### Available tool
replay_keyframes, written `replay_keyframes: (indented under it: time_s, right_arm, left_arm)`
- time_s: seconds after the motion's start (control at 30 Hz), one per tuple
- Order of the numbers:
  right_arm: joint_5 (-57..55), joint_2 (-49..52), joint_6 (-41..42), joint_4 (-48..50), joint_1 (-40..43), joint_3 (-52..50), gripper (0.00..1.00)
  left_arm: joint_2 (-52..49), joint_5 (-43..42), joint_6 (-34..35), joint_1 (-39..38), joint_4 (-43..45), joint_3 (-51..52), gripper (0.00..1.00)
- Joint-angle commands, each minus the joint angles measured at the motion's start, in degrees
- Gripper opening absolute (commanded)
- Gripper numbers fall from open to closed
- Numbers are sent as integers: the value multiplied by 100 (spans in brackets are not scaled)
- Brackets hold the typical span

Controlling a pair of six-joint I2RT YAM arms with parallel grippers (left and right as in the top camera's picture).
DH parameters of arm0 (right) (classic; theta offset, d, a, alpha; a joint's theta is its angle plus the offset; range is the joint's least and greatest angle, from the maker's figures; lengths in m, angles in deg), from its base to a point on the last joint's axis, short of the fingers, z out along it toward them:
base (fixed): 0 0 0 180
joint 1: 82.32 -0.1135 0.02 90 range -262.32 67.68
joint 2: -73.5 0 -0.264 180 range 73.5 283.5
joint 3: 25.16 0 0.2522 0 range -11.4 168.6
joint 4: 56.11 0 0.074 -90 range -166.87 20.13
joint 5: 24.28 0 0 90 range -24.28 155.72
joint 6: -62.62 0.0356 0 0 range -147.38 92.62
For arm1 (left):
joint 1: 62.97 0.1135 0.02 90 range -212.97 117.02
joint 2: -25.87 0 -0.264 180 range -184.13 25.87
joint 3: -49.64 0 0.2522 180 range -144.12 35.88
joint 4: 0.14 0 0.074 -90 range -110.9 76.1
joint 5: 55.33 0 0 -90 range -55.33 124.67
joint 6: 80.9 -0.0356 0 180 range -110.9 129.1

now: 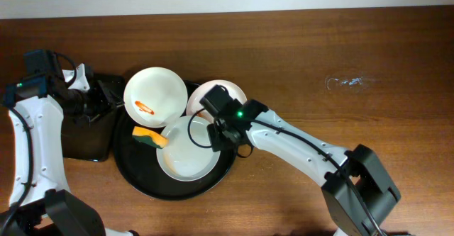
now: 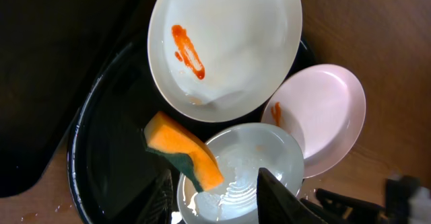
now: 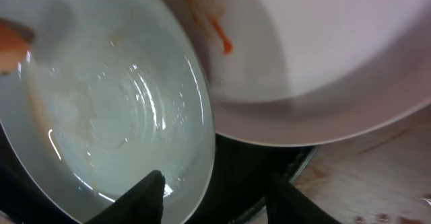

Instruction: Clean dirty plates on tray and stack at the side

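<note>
Three plates, two white and one pale pink, sit on the round black tray [image 1: 131,161]: the smeared plate [image 1: 154,94] far left, a faintly marked plate [image 1: 235,92] far right, and the wet plate [image 1: 186,154] near. Your right gripper [image 3: 215,198] has its jaws spread astride the wet plate's rim, apparently not pinching it. Your left gripper [image 2: 217,196] is also spread and empty, with the orange sponge [image 2: 182,146] resting against that plate's left rim.

I record the tray [image 1: 131,172] left of centre on the counter [image 1: 355,45]. On it: the upper-left plate [image 1: 155,94], the upper-right plate [image 1: 198,96] overhanging its rim, the lower plate [image 1: 186,154]. The sponge [image 1: 149,137] lies on that plate's left rim.
</note>
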Motion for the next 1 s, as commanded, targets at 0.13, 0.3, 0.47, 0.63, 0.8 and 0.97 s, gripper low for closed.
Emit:
replay_keyframes:
  time_s: [0.13,0.3,0.47,0.63,0.8,0.97]
  right_arm:
    - [584,-76,555,1180,-101,-968,42]
    - [553,-114,549,1421,-72,-955,4]
    - [-55,-522,197,885,-20,-310,4]
    - [-881,-774,-697,356,-24,509,4]
    - [-2155,-774,-1650,197,-201,1001,4]
    - [-3884,-774,-2879,409,-737,1204,4]
  left_arm:
    - [140,-81,-98,-7,-11,-109,39]
    - [140,-81,-98,-7,-9,-109,38]
    - [140,-81,-98,-7,-9,-109,38]
    - [140,-81,-98,-7,-11,-109,38]
    - [140,-79,-98,-7,-61,-109,38]
    - [140,-79,-98,-7,-63,-109,38]
